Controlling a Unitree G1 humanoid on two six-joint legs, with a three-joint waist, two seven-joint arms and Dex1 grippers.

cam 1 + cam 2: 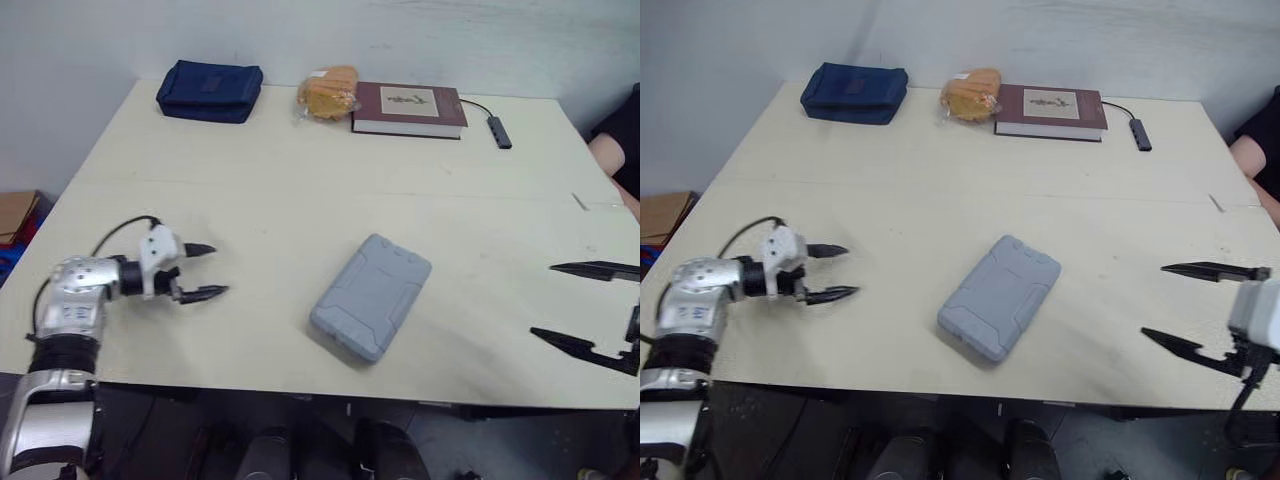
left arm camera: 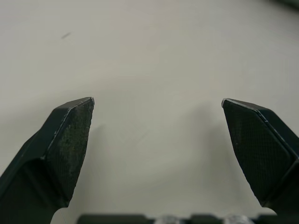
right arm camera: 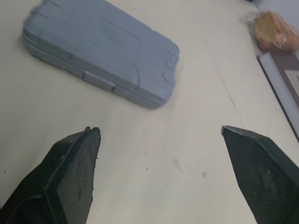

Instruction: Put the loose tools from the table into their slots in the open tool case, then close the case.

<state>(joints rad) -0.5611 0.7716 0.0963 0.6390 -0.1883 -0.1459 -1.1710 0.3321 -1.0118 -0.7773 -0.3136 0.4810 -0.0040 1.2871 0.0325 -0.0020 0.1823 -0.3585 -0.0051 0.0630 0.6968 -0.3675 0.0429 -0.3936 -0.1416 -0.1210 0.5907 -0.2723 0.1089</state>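
Note:
A grey plastic tool case [image 1: 371,295] lies flat with its lid down near the middle of the table's front half, also seen in the right wrist view [image 3: 100,49]. No loose tools show on the table. My left gripper [image 1: 208,270] hovers open over bare tabletop at the left, well apart from the case; its fingertips [image 2: 74,135] hold nothing. My right gripper [image 1: 565,303] stands open at the right near the front edge, empty, pointing toward the case.
Along the far edge sit a navy pouch [image 1: 209,91], a bagged orange bun [image 1: 328,93], a maroon book [image 1: 409,109] and a small grey USB hub with cable [image 1: 500,131]. A person's arm [image 1: 612,155] shows at the far right. The cream table [image 1: 300,200] ends just before me.

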